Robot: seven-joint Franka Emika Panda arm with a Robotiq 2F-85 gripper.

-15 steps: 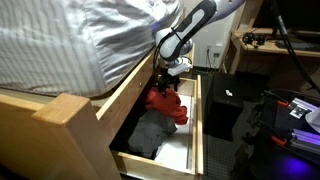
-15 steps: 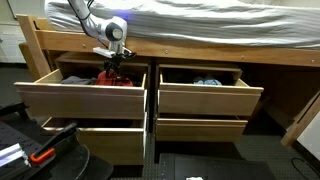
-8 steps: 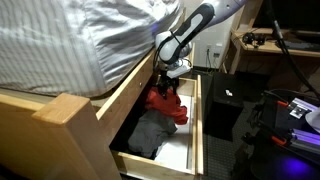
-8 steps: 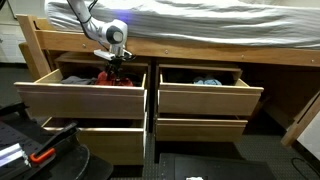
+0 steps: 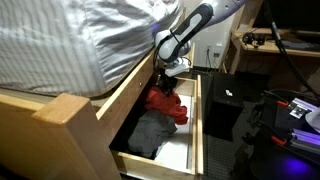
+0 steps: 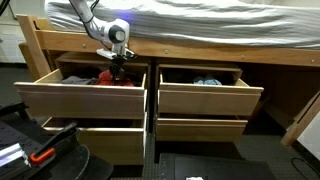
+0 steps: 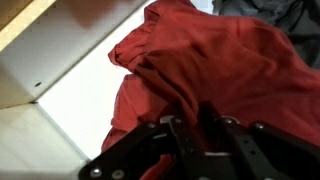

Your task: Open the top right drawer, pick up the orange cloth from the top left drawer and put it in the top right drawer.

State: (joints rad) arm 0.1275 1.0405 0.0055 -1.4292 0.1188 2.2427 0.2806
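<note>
The orange cloth lies crumpled in the open top left drawer, reddish-orange in every view. In both exterior views it shows under the arm. My gripper points down into this drawer and presses into the cloth. Its fingers stand close together with a fold of the cloth pinched between them. The gripper also shows in both exterior views. The top right drawer stands pulled open beside it.
A dark grey garment lies in the same drawer nearer its front. A bluish cloth sits in the right drawer. The bed frame and mattress overhang the drawers. The drawer's white floor shows beside the cloth.
The jaws have drawn together from wide open onto a fold of the orange cloth. The arm has stayed in place over the left drawer.
</note>
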